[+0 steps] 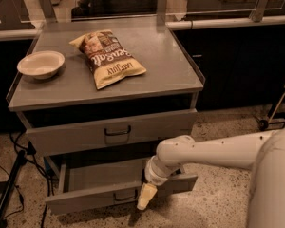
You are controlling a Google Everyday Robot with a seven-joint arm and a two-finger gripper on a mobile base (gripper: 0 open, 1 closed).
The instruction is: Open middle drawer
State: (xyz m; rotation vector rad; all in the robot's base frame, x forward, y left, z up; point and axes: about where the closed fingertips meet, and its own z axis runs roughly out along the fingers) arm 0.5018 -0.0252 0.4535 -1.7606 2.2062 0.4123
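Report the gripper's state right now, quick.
Gripper: fully open; it hangs at the front panel of the pulled-out middle drawer, nothing visibly held.

One view only: we're looking from high up in front of the grey metal drawer cabinet (171, 65), tilted down onto its top and fronts, fairly near; the white robot arm (213, 151) enters lower right, cream-tipped gripper (146, 197) low centre, before the pulled-out grey metal middle drawer (85, 202)
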